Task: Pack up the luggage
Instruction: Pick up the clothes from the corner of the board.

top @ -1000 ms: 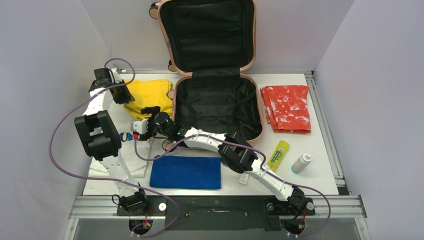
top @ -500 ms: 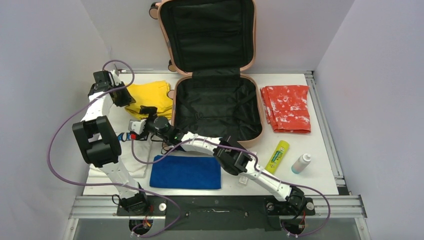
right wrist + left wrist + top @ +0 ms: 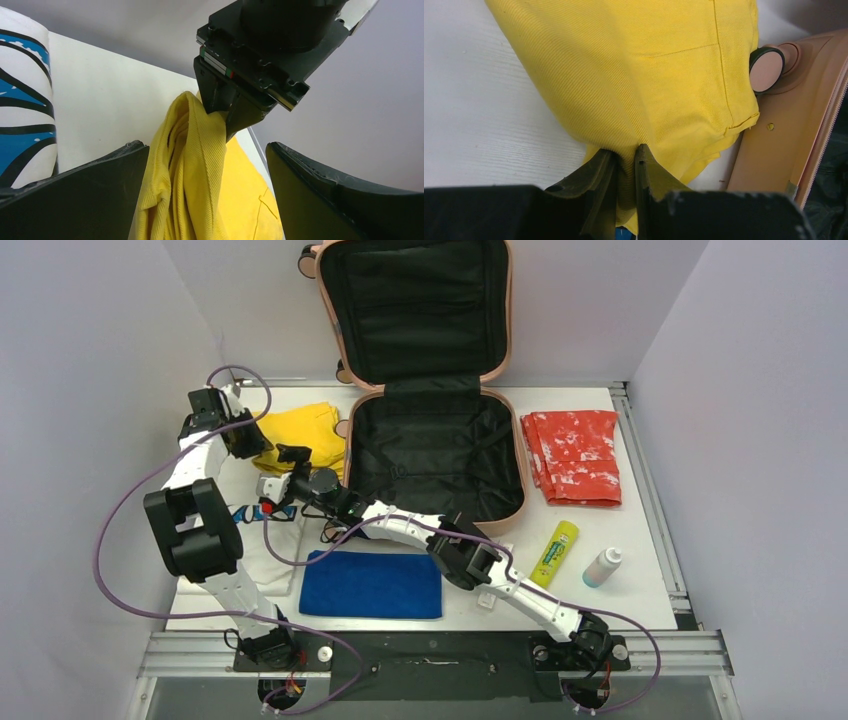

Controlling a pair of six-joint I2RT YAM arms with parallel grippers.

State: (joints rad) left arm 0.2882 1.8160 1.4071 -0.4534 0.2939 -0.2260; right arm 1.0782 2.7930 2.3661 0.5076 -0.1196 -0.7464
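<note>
The luggage (image 3: 437, 455) lies open at the table's back middle, peach-pink shell with black lining, its lid (image 3: 415, 305) standing upright. Its shell (image 3: 774, 150) and a wheel (image 3: 767, 69) show in the left wrist view. A yellow garment (image 3: 310, 432) lies just left of it. My left gripper (image 3: 250, 440) is shut on a pinched fold of that garment (image 3: 639, 65), which is lifted at that edge. My right gripper (image 3: 283, 468) is open, and the hanging yellow fold (image 3: 200, 165) sits between its fingers (image 3: 90, 195) without touching them. The left gripper (image 3: 227, 112) hangs just above.
A blue towel (image 3: 372, 584) lies at the front middle. A white cloth with blue and black stripes (image 3: 255, 530) lies front left under the arms. A red patterned cloth (image 3: 574, 455), a yellow-green tube (image 3: 557, 550) and a small white bottle (image 3: 602, 566) lie right of the luggage.
My right gripper has moved left and back, up to the yellow garment's raised fold. The left arm has shifted slightly while still holding the garment.
</note>
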